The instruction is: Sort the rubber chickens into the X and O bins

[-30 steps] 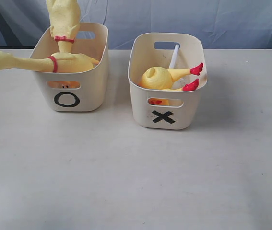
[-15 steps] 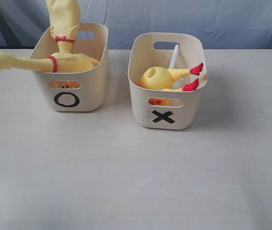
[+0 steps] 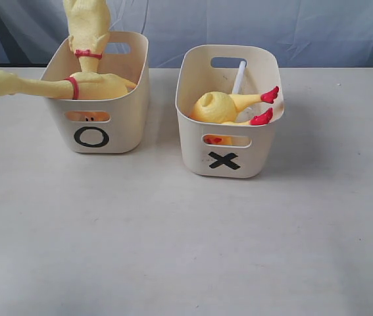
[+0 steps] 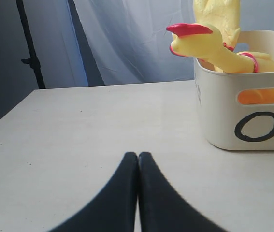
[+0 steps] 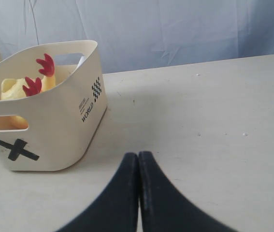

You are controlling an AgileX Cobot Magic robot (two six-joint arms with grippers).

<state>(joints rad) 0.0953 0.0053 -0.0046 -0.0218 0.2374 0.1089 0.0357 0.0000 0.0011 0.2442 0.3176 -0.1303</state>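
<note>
Two yellow rubber chickens with red neck bands, one upright (image 3: 86,26) and one overhanging the rim (image 3: 41,86), sit in the cream-white plastic tub marked O (image 3: 122,122). The third chicken (image 3: 216,107), with a white stick, lies in the X tub (image 3: 193,141) just beside it on the pale surface (image 3: 173,250). The left gripper (image 4: 137,157) and right gripper (image 5: 138,155) keep apart, black fingers clenched together, empty.

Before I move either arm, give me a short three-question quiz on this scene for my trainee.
1. True or false: the left claw and the right claw are both shut and empty.
2. How many rubber chickens sit in the O bin: A one, B two, C three?
3. Fill in: the white stick stands in the ___ bin.
Key: 1 true; 2 B; 3 X bin.
</note>
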